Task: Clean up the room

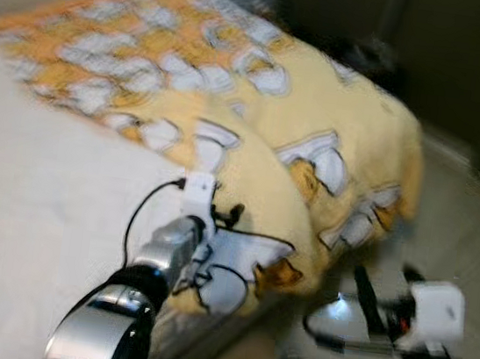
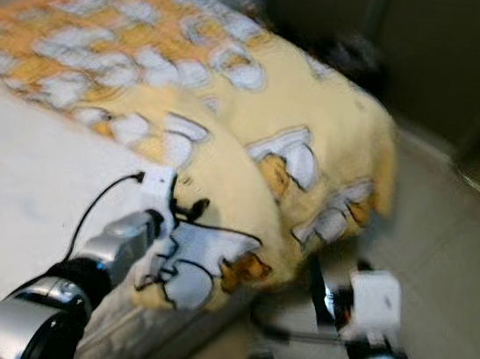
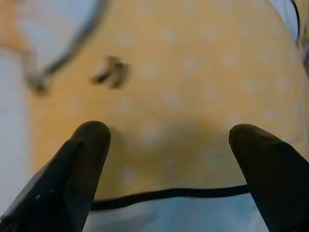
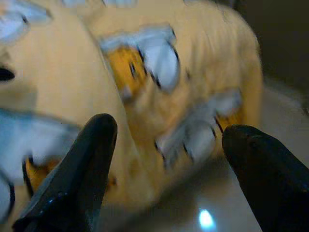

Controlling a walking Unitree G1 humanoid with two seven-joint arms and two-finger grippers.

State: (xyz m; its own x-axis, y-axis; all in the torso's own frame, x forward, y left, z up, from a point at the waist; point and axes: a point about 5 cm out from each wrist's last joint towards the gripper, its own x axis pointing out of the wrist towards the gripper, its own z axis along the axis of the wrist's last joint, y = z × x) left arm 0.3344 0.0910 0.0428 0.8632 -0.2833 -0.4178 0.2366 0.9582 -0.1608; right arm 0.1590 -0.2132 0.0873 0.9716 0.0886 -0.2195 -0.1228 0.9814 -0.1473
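Both jaws apart. Left gripper (image 3: 164, 140) reaches forward against the yellow duck-print blanket (image 1: 254, 137) draped over the bed (image 1: 29, 231) corner (views blurred); right gripper (image 4: 166, 140) extends above the floor (image 1: 472, 228) beside its hanging edge.

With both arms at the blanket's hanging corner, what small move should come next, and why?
Probably close the left pincer on the yellow blanket: its open fingers sit right against the fabric, which droops off the bed, while the open right pincer hangs beside it.
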